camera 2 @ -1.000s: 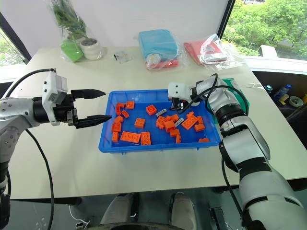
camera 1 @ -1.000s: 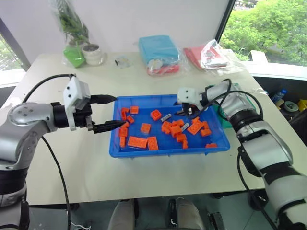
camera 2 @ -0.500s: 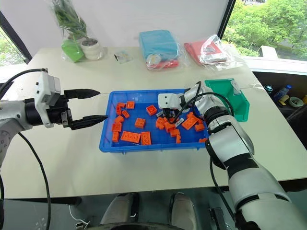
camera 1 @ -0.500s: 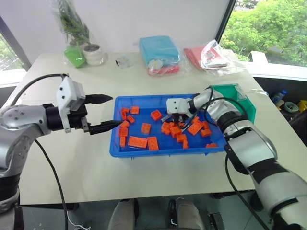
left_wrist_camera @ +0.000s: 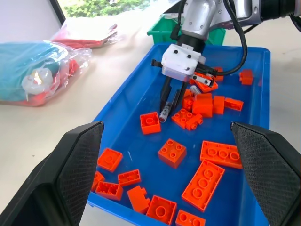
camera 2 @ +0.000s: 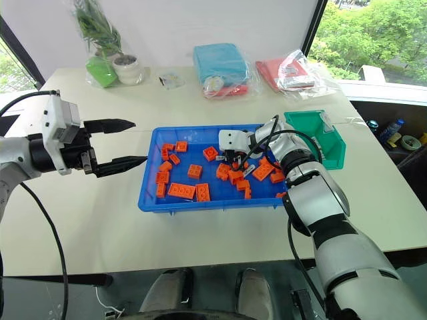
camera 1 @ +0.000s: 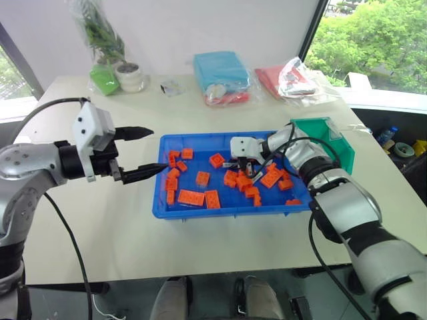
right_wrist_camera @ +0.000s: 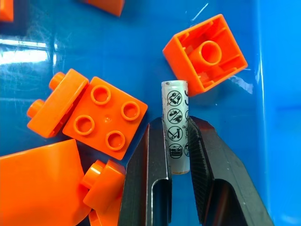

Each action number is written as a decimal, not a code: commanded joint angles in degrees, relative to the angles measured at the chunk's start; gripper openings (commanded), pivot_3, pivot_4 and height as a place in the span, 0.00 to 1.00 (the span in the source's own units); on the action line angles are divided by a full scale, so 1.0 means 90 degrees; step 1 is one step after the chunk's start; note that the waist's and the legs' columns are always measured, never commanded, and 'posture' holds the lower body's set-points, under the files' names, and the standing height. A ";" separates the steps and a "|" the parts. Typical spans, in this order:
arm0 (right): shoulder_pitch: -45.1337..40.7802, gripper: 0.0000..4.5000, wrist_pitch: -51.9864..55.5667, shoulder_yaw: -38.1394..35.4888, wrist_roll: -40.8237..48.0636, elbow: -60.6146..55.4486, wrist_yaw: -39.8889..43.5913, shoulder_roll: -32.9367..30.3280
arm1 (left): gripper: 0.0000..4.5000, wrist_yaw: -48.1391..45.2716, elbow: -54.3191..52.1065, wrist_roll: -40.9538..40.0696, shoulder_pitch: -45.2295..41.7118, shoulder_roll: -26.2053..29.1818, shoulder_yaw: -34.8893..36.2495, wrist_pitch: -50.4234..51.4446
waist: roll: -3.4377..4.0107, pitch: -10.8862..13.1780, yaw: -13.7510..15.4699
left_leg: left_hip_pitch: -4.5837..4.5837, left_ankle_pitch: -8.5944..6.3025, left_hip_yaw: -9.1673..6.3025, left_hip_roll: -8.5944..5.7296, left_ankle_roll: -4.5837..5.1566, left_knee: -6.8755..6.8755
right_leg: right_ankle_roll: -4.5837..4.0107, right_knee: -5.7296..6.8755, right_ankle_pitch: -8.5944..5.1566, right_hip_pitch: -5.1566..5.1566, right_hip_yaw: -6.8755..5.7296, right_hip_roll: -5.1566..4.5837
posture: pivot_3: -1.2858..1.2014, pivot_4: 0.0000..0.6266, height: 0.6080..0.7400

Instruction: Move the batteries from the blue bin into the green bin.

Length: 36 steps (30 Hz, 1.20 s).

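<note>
Right gripper [right_wrist_camera: 178, 155] is down inside the blue bin [camera 1: 200, 210], and the right wrist view gives the detail: its jaws are clamped on a silver battery [right_wrist_camera: 175, 113] with printed warning icons, which lies on the blue floor between a four-stud orange brick [right_wrist_camera: 101, 117] and an overturned orange brick [right_wrist_camera: 207, 54]. From the head views that battery is just a small pale sliver at the fingertips among the scattered bricks. The left wrist view shows the grip from the front, the battery angled down to the bin floor. Left gripper [camera 1: 150, 153] hovers over the tabletop [camera 1: 100, 227] just beside the bin's left wall, jaws spread wide, nothing in them. The green bin [camera 2: 319, 137] sits touching the blue bin's far right corner.
</note>
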 commanded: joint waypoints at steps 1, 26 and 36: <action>0.0060 0.01 0.0928 -0.0998 0.0980 -0.1057 -0.0034 -0.0370 | 1.00 0.0064 -0.0094 -0.0093 -0.0064 -0.0042 0.0066 -0.0036 | 0.0008 0.0009 0.0011 | -0.0001 0.0000 0.0000 0.0000 0.0000 0.0000 | 0.0000 0.0000 0.0000 0.0001 0.0001 -0.0001 | 0.52 0.24 0.55; 0.4144 0.77 0.7273 -0.3894 0.3281 -0.9024 -0.1836 -0.2877 | 1.00 -0.0550 0.0997 0.0339 -0.1013 -0.0577 -0.0936 -0.0500 | 0.0017 0.0013 0.0160 | -0.0002 -0.0006 0.0042 0.0017 -0.0004 -0.0003 | 0.0024 -0.0021 -0.0019 0.0008 0.0002 -0.0012 | 0.52 0.24 0.55; 0.3883 0.77 0.5614 -0.1453 0.3011 -0.8635 -0.0494 -0.2721 | 1.00 -0.0329 0.0661 0.0248 -0.0786 -0.0503 -0.0707 -0.0384 | 0.0010 0.0012 0.0179 | -0.0011 -0.0018 0.0035 0.0023 -0.0018 -0.0002 | 0.0004 -0.0060 -0.0030 -0.0007 -0.0003 -0.0010 | 0.52 0.24 0.55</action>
